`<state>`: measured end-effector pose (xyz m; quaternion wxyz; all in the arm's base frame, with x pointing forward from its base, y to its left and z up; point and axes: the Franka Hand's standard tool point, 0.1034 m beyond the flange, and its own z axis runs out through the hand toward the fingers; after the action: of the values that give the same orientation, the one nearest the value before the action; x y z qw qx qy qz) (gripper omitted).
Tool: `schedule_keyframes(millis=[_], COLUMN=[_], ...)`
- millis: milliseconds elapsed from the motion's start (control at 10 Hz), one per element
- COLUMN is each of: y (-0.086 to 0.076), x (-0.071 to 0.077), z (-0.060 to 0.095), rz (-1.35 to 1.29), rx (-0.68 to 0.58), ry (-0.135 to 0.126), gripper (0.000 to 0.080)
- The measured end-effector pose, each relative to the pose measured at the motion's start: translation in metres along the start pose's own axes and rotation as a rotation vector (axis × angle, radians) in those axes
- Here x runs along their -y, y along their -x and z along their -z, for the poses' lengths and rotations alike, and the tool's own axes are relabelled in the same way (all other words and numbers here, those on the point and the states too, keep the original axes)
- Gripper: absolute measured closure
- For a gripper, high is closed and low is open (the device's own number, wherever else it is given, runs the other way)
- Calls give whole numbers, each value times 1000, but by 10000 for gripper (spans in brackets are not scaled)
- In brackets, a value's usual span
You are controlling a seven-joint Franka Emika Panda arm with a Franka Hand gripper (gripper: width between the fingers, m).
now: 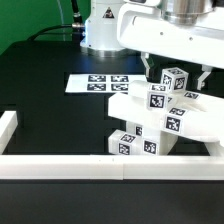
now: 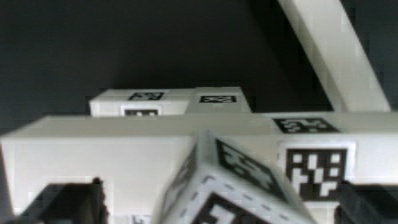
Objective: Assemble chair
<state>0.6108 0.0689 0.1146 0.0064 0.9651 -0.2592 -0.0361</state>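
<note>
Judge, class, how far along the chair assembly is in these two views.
Done: several white tagged parts form one stacked chair assembly beside the border rail. In hand: nothing; the gripper hangs open around the topmost tagged part. Left: cannot tell which parts remain; the marker board carries only tags.

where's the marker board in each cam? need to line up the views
Exterior view: marker board lies flat on the dark table, behind the chair parts, toward the exterior view's left of them, in front of the robot base.
Wrist view: not in it.
Shared landmark: the tagged white chair parts under the gripper.
</note>
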Motion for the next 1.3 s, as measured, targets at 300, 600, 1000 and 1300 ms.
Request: schedule_keyframes(millis=[300,600,1000,1300], y=[0,-1,-3,-5], x=[1,0,-3,-7], z=[0,0,0,-1], rz=[220,411,610,723], rx=[-4,-4,-5,-4], ry=[-1,0,7,14], gripper=[151,151,151,151])
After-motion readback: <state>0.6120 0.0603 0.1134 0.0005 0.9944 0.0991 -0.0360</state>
